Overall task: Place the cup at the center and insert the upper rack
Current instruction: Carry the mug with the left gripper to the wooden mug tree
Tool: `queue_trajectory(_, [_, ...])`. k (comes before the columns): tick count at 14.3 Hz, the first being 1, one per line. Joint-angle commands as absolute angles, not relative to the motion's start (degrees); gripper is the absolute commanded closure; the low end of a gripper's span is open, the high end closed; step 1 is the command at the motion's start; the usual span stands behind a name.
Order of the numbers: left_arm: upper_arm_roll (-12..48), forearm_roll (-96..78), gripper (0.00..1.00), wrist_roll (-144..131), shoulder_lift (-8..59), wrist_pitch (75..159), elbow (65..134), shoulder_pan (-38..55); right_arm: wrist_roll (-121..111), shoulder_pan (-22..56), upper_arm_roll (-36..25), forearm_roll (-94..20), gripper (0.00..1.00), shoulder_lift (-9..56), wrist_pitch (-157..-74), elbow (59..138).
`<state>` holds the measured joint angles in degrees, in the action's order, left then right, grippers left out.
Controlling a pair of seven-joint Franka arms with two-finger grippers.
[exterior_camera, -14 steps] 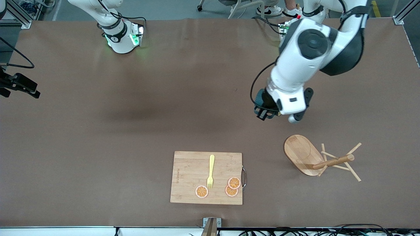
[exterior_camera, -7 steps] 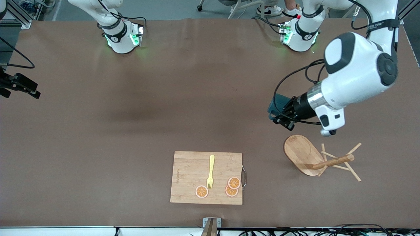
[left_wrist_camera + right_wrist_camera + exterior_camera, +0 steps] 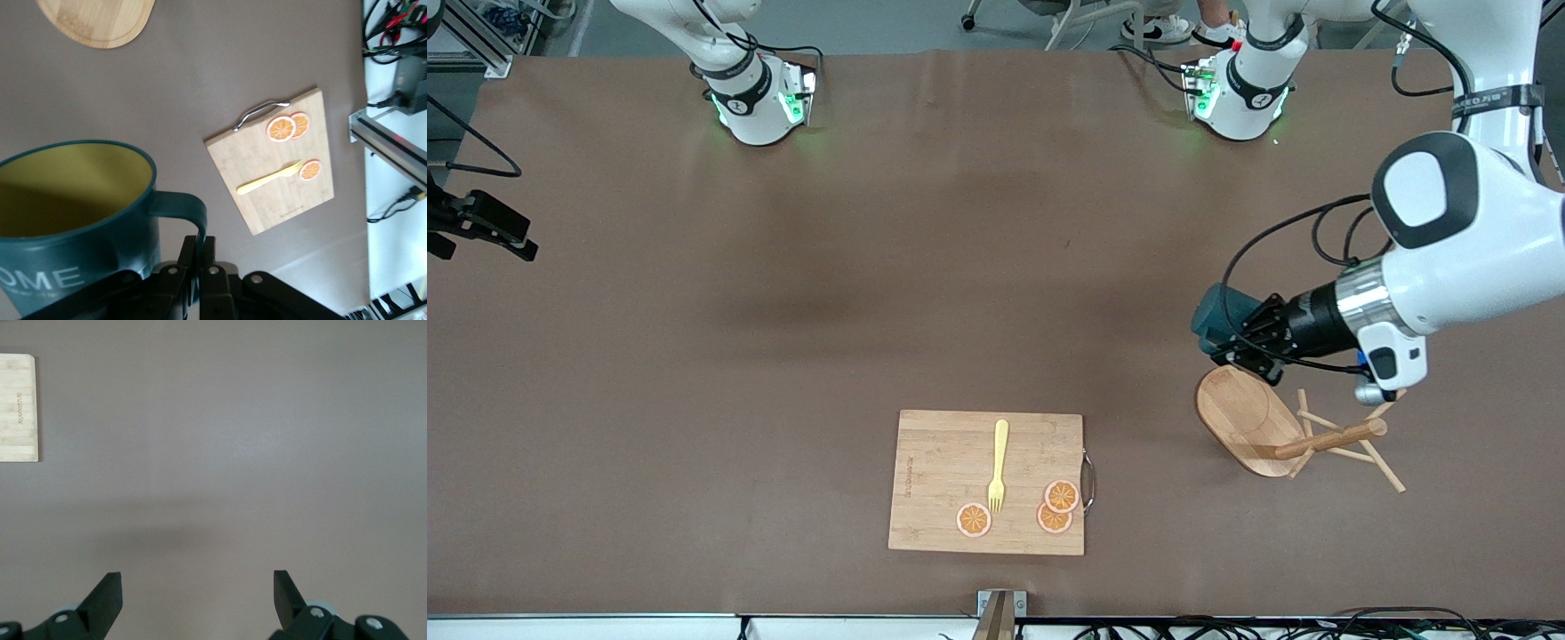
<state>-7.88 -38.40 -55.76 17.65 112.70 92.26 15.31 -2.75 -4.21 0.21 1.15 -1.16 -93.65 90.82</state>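
My left gripper [image 3: 1238, 342] is shut on the handle of the dark teal cup [image 3: 1214, 316] and holds it in the air well above the table, beside the rack's oval base. In the left wrist view the fingers [image 3: 212, 257] pinch the thin handle, and the cup [image 3: 73, 220] shows its mustard-yellow inside. The wooden upper rack [image 3: 1258, 418] stands upright on its base, its pole and pegs pointing up; its base edge shows in the left wrist view [image 3: 100, 20]. My right gripper [image 3: 197, 587] is open and empty, high over bare table.
A rectangular wooden cutting board [image 3: 987, 482] with a yellow fork [image 3: 998, 467] and three orange slices lies near the table's front edge, middle. It also shows in the left wrist view [image 3: 273, 170]. The right arm's black hand [image 3: 480, 227] waits at the right arm's end.
The left arm has swung with the cup toward the left arm's end of the table and toward the rack's base. The right arm has barely moved.
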Motion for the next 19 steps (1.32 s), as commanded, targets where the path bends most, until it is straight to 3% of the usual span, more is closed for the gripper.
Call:
queue_trajectory(1, [-7.6,-41.7,0.98,-51.9,19.8,112.9,90.7,12.5,-2.5,-3.8,0.4,1.1,0.00,-3.7,-93.6,92.2])
queue_trajectory(5, [-7.6,-44.5,0.98,-51.0,21.5,112.9,90.5,11.3,-2.3,-4.0,0.1,0.9,0.00,-5.1,-96.5,94.7])
queue_trajectory(10, [-7.6,-46.4,0.98,-50.8,25.3,114.7,85.4,10.0,-2.3,-4.1,-0.1,1.1,0.00,-8.0,-96.2,98.0])
queue_trajectory(19, [-7.5,-48.8,0.98,-48.2,26.6,118.9,85.3,9.9,-3.1,-3.9,0.2,1.8,0.00,-7.5,-95.6,96.2])
